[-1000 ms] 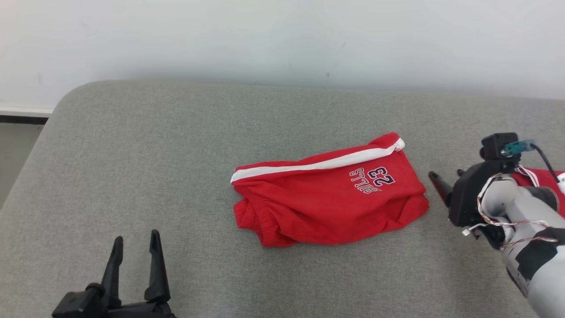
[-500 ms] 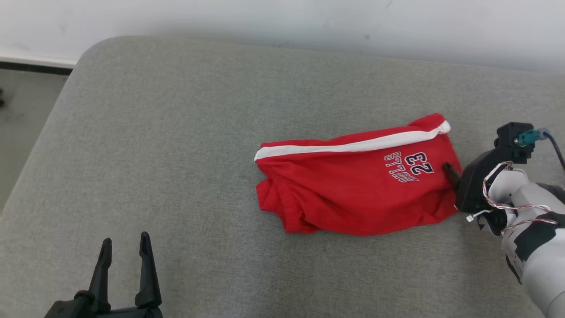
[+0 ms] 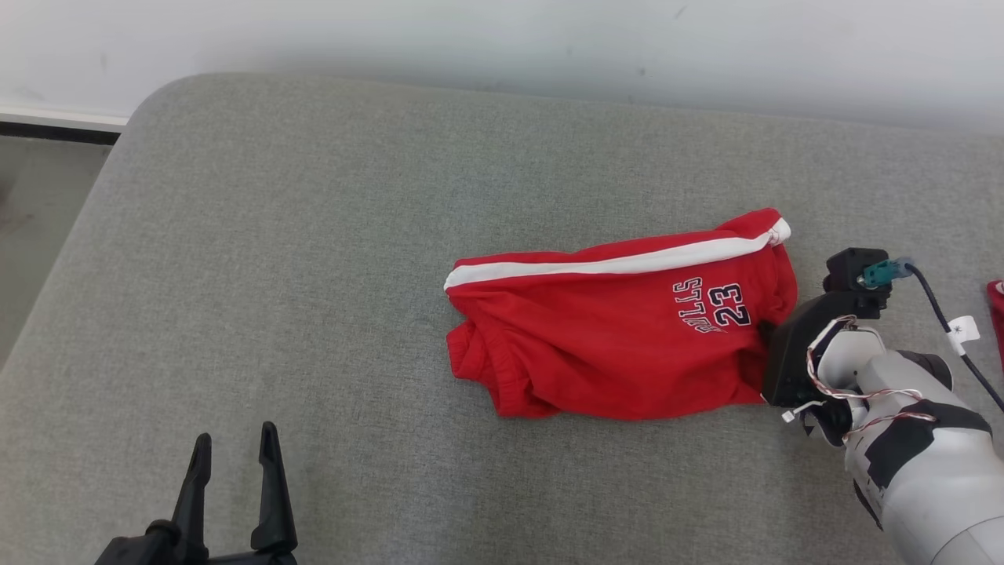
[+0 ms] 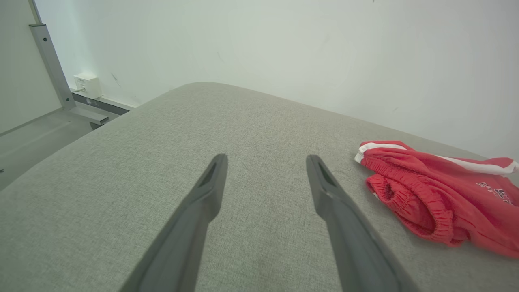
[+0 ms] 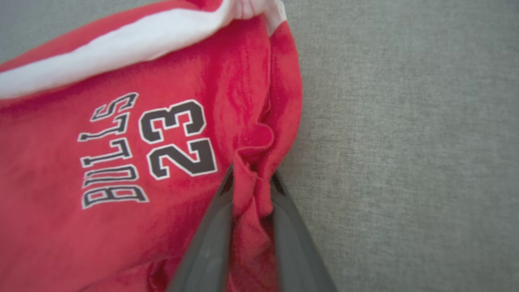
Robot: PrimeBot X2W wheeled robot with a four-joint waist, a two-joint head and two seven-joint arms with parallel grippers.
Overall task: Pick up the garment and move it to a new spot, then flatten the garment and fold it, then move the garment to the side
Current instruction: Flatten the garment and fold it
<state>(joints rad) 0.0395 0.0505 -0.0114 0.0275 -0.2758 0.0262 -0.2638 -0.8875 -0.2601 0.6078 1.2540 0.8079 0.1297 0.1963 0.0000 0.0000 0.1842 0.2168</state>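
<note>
Grey cushion [image 3: 314, 235], right hand [image 5: 252, 174] clamped on edge of red shorts [image 3: 612, 345], left hand [image 3: 235, 434] fully open, empty.

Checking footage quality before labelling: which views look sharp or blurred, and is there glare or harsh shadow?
Head view: even, soft light, no glare, red shorts crisp, faint shadow along the wall. Left wrist view: sharp, wide-angle stretch on the left gripper. Right wrist view: softest, the right gripper pinching them is blurred close to the lens.
</note>
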